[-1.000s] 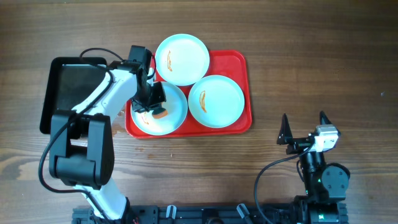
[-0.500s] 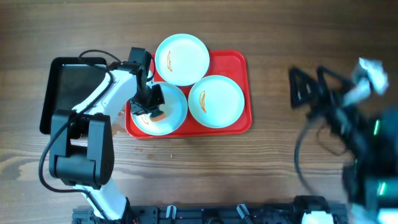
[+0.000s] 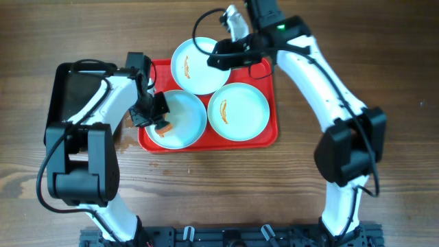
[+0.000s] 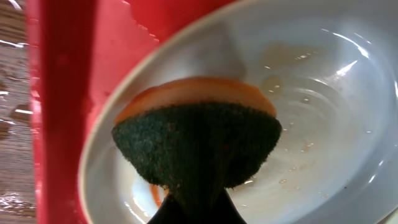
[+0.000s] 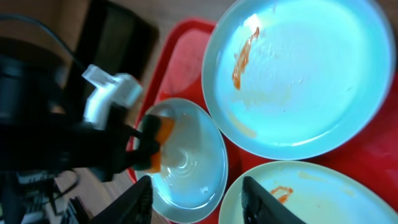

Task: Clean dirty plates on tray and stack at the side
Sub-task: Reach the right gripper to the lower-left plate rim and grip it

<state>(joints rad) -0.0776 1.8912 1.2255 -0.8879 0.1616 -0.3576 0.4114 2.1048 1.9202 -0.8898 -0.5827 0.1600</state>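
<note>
The red tray [image 3: 266, 136] holds three pale plates. My left gripper [image 3: 156, 122] is shut on a green and orange sponge [image 4: 199, 140] that presses on the front-left plate [image 3: 186, 113], beside a thin orange smear [image 4: 154, 194]. That plate's surface looks wet. The back plate [image 3: 200, 65] and the right plate [image 3: 238, 111] each carry an orange smear. My right gripper [image 3: 214, 60] hovers over the back plate's right edge, open with nothing between its fingers [image 5: 142, 200]. In the right wrist view it looks down on the back plate [image 5: 298, 74] and the sponge [image 5: 163, 134].
A glossy black tray [image 3: 74, 96] lies left of the red tray, under the left arm. Water drops lie on the wooden table [image 4: 12, 112] at the red tray's left rim. The right arm arches in from the right side across the tray's back corner.
The right arm has swung from its place at the front right to above the back plate, and its jaws have narrowed. The left gripper has slid the sponge slightly left on its plate.
</note>
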